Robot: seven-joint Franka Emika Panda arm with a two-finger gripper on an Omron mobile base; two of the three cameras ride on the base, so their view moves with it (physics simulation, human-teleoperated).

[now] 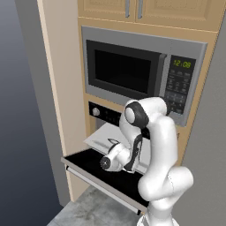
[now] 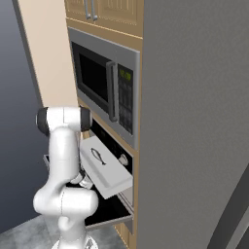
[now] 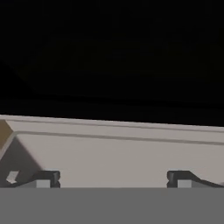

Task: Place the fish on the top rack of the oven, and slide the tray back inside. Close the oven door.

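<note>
Spreading its two small dark finger tips wide apart, the two-finger gripper [image 3: 113, 178] of the white arm holds nothing; one fingertip [image 3: 46, 177] shows low on the left of the hand view and the other low on the right, with the edge of the flat pale grey-white rectangular tray [image 3: 118, 148] running between and just beyond them. Whether the tips touch that edge cannot be told. Above the tray in the hand view lie the pale inside of the oven and, beyond it, the black glass of the open door.

From the right base view, the small slender dark grey fish [image 2: 98, 156] lies flat on the tray [image 2: 114, 180], towards its inner half, and the tray stands pulled out of the built-in wall oven [image 2: 113, 146], reaching out over the wide black glass oven door [image 2: 104, 211]. That door hangs fully open, lying level below the tray. In the left base view the arm's wrist reaches low over the door [image 1: 88, 165], in front of the tray [image 1: 99, 139], and the long silver bar handle [image 1: 99, 187] runs along the door's outer edge. The oven's black control strip carries a silver knob [image 1: 96, 112] at its left end. Above the oven sits the steel-framed microwave [image 1: 132, 70] with green digits, and pale wooden cabinet doors [image 1: 145, 11] are above that.
</note>
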